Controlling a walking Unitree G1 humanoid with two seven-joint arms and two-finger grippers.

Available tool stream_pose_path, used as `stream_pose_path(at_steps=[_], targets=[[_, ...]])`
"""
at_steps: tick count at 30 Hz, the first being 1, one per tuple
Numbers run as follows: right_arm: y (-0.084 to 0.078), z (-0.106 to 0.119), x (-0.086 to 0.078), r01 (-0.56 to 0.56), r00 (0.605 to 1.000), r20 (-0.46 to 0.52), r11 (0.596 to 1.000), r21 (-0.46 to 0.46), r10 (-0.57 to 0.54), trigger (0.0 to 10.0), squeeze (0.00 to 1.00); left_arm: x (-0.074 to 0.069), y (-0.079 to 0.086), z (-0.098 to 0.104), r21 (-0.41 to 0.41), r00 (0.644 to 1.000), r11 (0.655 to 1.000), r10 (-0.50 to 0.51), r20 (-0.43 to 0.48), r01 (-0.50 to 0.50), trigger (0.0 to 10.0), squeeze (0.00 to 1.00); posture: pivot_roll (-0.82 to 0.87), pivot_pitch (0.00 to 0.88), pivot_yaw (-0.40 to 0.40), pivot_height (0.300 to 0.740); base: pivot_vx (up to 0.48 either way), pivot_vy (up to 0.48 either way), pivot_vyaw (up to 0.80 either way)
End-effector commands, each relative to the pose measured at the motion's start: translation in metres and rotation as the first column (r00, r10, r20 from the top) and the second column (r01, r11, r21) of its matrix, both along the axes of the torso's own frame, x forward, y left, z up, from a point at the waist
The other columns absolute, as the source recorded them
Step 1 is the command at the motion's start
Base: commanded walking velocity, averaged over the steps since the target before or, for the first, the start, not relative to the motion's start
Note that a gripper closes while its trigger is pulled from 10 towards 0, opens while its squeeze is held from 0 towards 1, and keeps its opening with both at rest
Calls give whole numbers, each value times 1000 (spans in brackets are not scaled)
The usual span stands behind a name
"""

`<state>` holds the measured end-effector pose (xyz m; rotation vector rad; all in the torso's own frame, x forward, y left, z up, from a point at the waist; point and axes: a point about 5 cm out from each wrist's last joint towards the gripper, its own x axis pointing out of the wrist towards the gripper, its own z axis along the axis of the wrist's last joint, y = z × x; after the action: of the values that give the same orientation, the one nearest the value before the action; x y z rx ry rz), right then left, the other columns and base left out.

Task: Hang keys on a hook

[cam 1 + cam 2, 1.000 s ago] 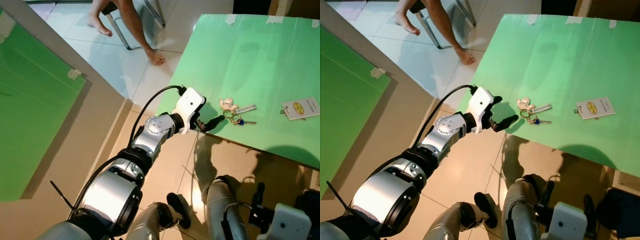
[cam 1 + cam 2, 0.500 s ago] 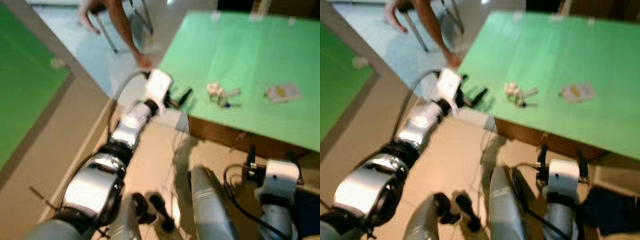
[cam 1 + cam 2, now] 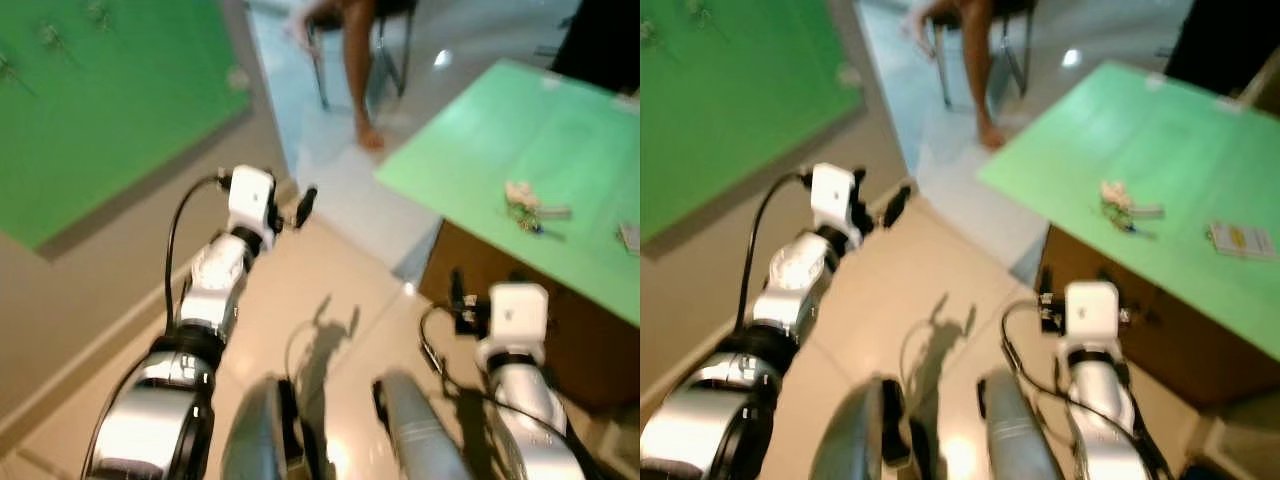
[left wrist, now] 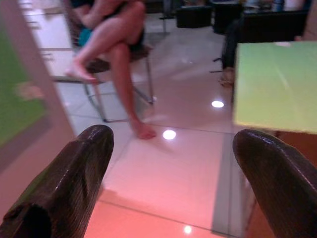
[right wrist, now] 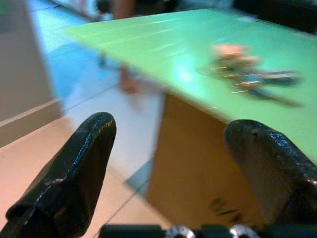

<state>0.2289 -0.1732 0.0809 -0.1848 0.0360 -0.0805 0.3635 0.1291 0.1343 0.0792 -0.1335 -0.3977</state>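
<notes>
Keys point(image 3: 526, 203) on smooth green table point(image 3: 470, 140) — both pincers empty, spread.

Bench point(image 3: 560, 140), green-topped: one.
Bunch of keys point(image 3: 527, 204) lying on the bench: one; the number of separate keys in it cannot be told through the blur.
Card or tag point(image 3: 1240, 240) with a yellow mark, on the bench beside the keys: one.
Green wall panel point(image 3: 110, 100): one; small hook-like fittings point(image 3: 48, 35) near its upper edge, about three, too blurred to count surely.
Robot hands: two, left hand point(image 3: 303, 206) and right hand point(image 5: 168, 168), each with two black fingers.
Person seated on a chair point(image 4: 96, 64): one, two bare legs showing.
</notes>
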Motion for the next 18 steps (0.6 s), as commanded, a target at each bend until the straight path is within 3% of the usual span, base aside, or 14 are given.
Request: stream_pose_path(at_steps=[1, 18], targets=[[0, -6, -2, -8, 1000, -25, 1000, 18, 8, 10000, 0, 1, -2, 10, -8, 1000, 1000, -3, 29, 3, 10000, 0, -290, 136, 130, 676, 0, 0, -400], [-1, -8, 6, -40, 999, -20, 999, 23, 40, 10000, 0, -20, -2, -14, -27, 997, 999, 20, -69, -22, 10000, 0, -267, 135, 100, 740, 0, 0, -283]])
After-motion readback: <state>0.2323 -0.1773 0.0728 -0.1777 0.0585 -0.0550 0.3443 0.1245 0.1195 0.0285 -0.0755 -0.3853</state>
